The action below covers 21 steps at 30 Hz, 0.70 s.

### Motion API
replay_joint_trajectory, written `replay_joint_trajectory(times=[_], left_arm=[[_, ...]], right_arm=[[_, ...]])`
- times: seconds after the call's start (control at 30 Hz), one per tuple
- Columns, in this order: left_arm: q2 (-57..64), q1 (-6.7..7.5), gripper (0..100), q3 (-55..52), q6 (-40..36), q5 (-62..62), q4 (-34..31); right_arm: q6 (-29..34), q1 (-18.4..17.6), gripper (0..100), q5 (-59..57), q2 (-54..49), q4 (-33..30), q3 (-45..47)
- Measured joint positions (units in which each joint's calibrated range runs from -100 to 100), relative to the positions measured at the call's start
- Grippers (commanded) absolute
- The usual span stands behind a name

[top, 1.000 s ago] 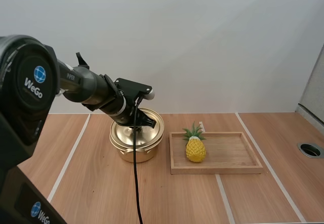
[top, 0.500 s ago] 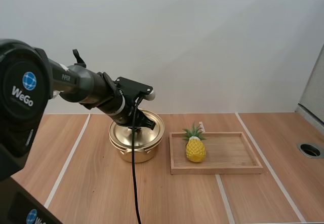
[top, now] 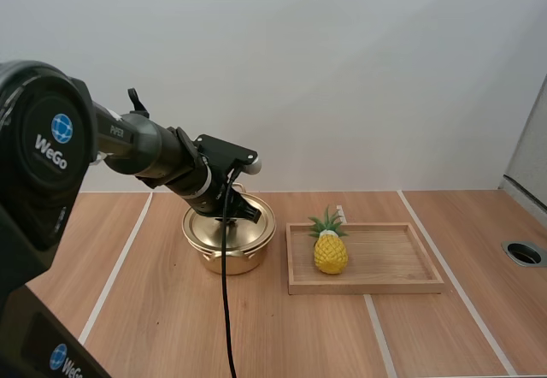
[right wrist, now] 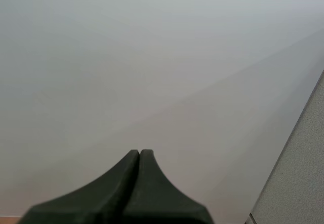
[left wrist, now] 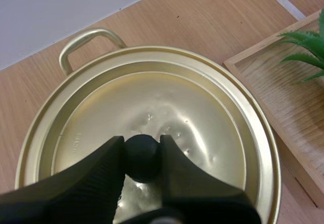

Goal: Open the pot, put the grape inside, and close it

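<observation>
Pinching the black knob (left wrist: 143, 162) — left pincer (left wrist: 142, 144) over the pot (top: 246, 258)

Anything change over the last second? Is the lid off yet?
Very little. The left arm shifted slightly to the left, and its jaws are clamped on the lid's black knob. The lid still looks seated on the pot, not lifted. The pineapple and the wooden tray stayed put.

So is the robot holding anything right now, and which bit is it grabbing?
The left gripper pinches the pot lid by its black knob. The right gripper is shut on nothing.
</observation>
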<state>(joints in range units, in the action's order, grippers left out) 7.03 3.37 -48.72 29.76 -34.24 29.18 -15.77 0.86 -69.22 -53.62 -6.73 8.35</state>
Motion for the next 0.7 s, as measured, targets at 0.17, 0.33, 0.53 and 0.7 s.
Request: replay_joint_trajectory(times=[0.17, 0.33, 0.53, 0.7], left_arm=[[0.0, 0.0, 0, 0.0, 0.0, 0.0, 0.0], [-0.41, 0.0, 0, 0.0, 0.0, -0.18, 0.0], [-0.41, 0.0, 0, -1.18, 0.0, 1.44, 0.59], [-0.41, 0.0, 0, -1.47, 0.0, 2.04, 0.92]], right_arm=[[0.0, 0.0, 0, 0.0, 0.0, 0.0, 0.0], [0.0, 0.0, 0, 0.0, 0.0, 0.0, 0.0], [0.0, 0.0, 0, 0.0, 0.0, 0.0, 0.0], [0.0, 0.0, 0, 0.0, 0.0, 0.0, 0.0]])
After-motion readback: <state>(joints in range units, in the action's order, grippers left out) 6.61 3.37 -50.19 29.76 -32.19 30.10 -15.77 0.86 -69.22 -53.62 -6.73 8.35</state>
